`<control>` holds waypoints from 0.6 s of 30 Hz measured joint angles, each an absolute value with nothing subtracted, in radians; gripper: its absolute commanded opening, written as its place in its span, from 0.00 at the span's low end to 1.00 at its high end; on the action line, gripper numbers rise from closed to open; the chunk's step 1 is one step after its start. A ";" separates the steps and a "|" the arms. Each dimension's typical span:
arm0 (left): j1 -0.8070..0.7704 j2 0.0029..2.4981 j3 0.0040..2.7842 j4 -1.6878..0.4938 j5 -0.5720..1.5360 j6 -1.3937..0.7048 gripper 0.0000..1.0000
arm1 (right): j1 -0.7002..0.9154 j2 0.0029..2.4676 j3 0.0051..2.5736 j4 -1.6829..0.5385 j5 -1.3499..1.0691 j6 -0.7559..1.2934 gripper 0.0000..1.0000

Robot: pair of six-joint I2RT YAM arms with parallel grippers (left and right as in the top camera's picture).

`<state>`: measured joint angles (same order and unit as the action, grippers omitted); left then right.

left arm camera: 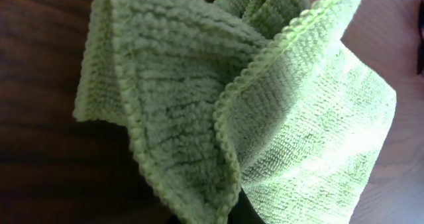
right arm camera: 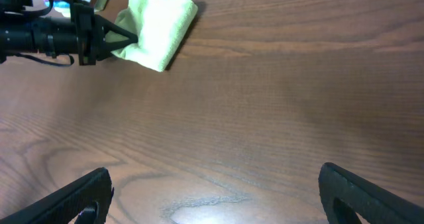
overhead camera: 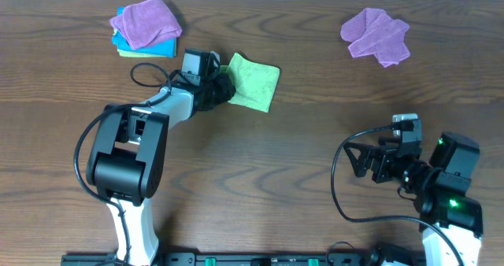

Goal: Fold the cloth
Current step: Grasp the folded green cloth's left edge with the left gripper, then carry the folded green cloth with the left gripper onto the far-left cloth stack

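Where the wooden table [overhead camera: 299, 140] stretches widest, the left arm [overhead camera: 134, 148] reaches toward its far side; the cloth [overhead camera: 256, 81] lies doubled over left of centre, its hemmed edges bunched up close in the left wrist view; the left gripper [overhead camera: 223, 89] is pinched onto its left edge; one purple cloth [overhead camera: 376, 34] lies far right, another [overhead camera: 148, 22] tops a stack far left; the right gripper [overhead camera: 364, 160] hovers well apart, fingers [right arm camera: 73, 201] spread wide, holding nothing.
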<state>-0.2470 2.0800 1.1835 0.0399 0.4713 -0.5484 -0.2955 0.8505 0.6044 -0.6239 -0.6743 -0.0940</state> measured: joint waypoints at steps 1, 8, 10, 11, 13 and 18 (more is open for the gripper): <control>-0.247 2.082 1.198 0.020 0.471 -0.548 0.06 | -0.295 0.850 0.604 -0.624 -0.674 -0.094 0.99; -0.228 2.101 1.483 -0.228 0.467 -0.533 0.05 | -0.295 0.851 0.604 -0.624 -0.674 -0.094 0.99; -0.212 2.101 1.573 -0.269 0.465 -0.526 0.06 | -0.295 0.850 0.604 -0.624 -0.674 -0.094 0.99; -0.202 2.101 1.612 -0.283 0.465 -0.525 0.06 | -0.295 0.851 0.604 -0.624 -0.674 -0.094 0.99; -0.182 2.101 1.666 -0.305 0.464 -0.523 0.05 | -0.295 0.850 0.604 -0.624 -0.674 -0.094 0.99; -0.123 2.101 1.739 -0.334 0.463 -0.522 0.06 | -0.295 0.850 0.604 -0.624 -0.674 -0.094 0.99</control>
